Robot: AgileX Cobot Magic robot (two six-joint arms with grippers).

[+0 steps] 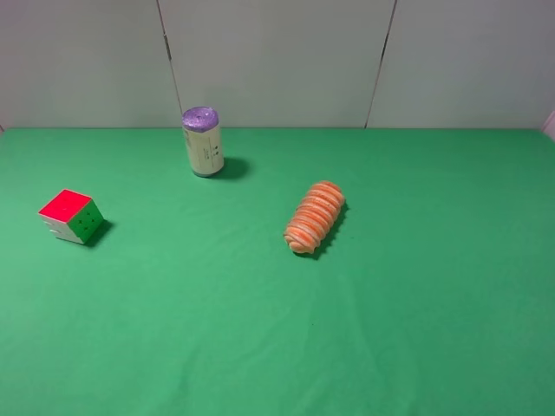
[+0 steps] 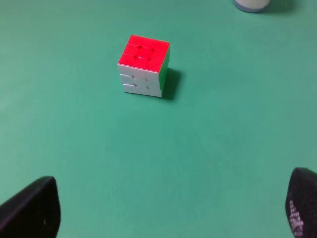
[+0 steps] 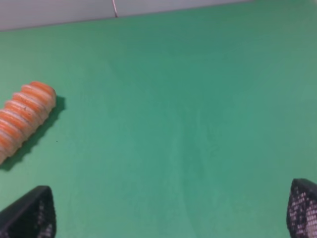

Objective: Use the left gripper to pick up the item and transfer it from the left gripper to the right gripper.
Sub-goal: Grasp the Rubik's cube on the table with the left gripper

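While I watch the high camera, the green table [image 1: 416, 329] fills nearly the whole feed, with grey wall panels [image 1: 277, 61] behind it. Biggest thing on the cloth is the orange ribbed roll [image 1: 316, 217], lying on its side near the middle. Next down, the purple-topped pale can [image 1: 203, 141] stands upright toward the back, left of the roll and well apart from it. Smallest of the three, the puzzle cube [image 1: 71, 216] sits flat on the cloth at the far left, well apart from both. Its red face is up, and green and white show on its sides.

Over to the left wrist feed: the left gripper [image 2: 166, 210] is released, its two black tips spread wide with bare cloth between them. The cube rests ahead of it, not touched. A pale rounded edge at the frame's border is probably the can's base, though too little shows to be sure.

Right wrist feed now: the right gripper [image 3: 165, 213] is likewise released, tips wide apart over green cloth, with the roll lying off to one side.
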